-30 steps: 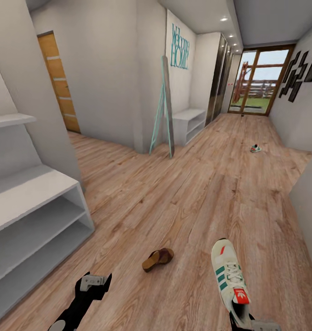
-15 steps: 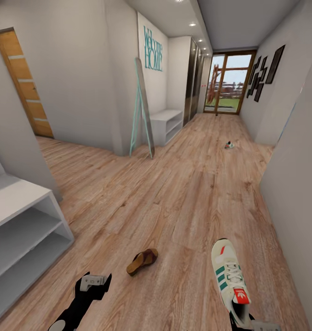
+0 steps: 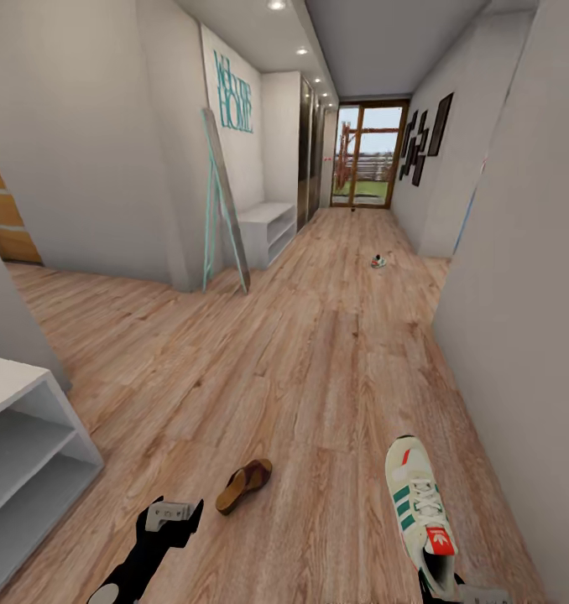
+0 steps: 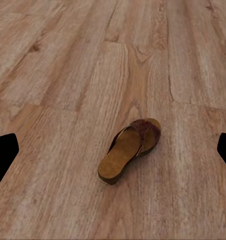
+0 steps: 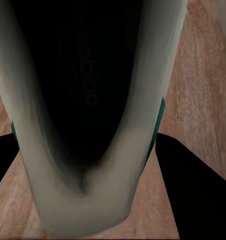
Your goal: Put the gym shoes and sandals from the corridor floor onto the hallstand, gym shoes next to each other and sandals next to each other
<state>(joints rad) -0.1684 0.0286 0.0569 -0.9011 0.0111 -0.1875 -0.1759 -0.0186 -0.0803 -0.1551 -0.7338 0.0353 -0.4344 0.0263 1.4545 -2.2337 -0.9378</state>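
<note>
One gym shoe (image 3: 419, 512) is off the floor, carried at the near right by the right gripper (image 3: 449, 585), which grips it at the heel with the toe pointing away down the corridor; the right wrist view looks into the shoe's dark inside (image 5: 88, 95) with a finger at either side of its wall, so that gripper is clamped on it. The second gym shoe (image 3: 378, 262) lies far off on the corridor floor (image 3: 318, 352), near the right wall. One sandal (image 3: 243, 486) lies on the planks near the robot, just ahead of the left gripper (image 3: 172, 515); in the left wrist view the sandal (image 4: 130, 149) sits between the two dark finger tips, which stand wide apart and touch nothing. The other sandal cannot be made out. The hallstand (image 3: 24, 445) shows at the near left, and its visible shelves hold no shoes. By this judgement the task is at an early stage: one shoe in hand, none placed, three items left to gather, then pairing on the rack
</note>
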